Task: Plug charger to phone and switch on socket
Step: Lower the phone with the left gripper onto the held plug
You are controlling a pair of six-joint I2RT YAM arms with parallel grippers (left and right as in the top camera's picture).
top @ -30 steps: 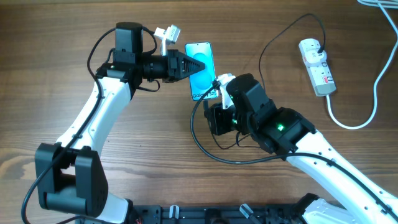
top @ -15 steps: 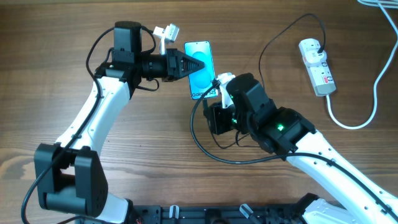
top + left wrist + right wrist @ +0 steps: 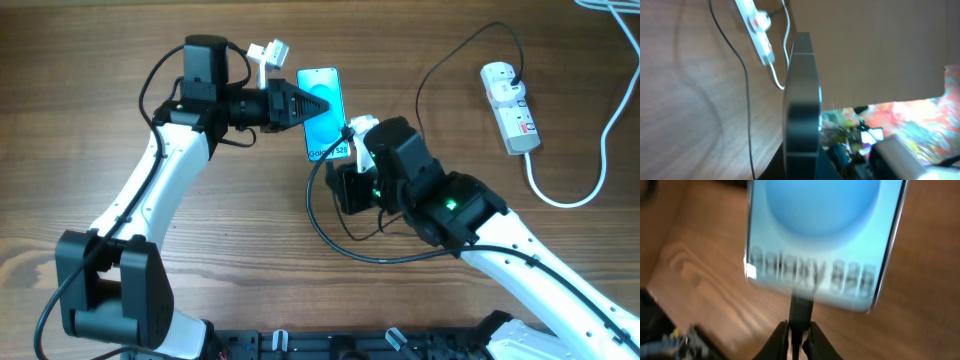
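Seen from overhead, the left gripper (image 3: pixel 303 106) clamps the teal phone (image 3: pixel 322 95) mid-table, with the socket (image 3: pixel 510 120) far to the right. In the left wrist view, the phone stands edge-on. In the right wrist view, the right gripper (image 3: pixel 799 341) is letting go of the charger (image 3: pixel 801 312) plug at the phone's bottom edge.

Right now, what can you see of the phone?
The phone is a slim rectangle with a lit teal screen facing up, lettering near its lower end and a dark glossy edge. The left hand grips its side. The black plug of the charger meets its bottom edge, being let go by the right hand.
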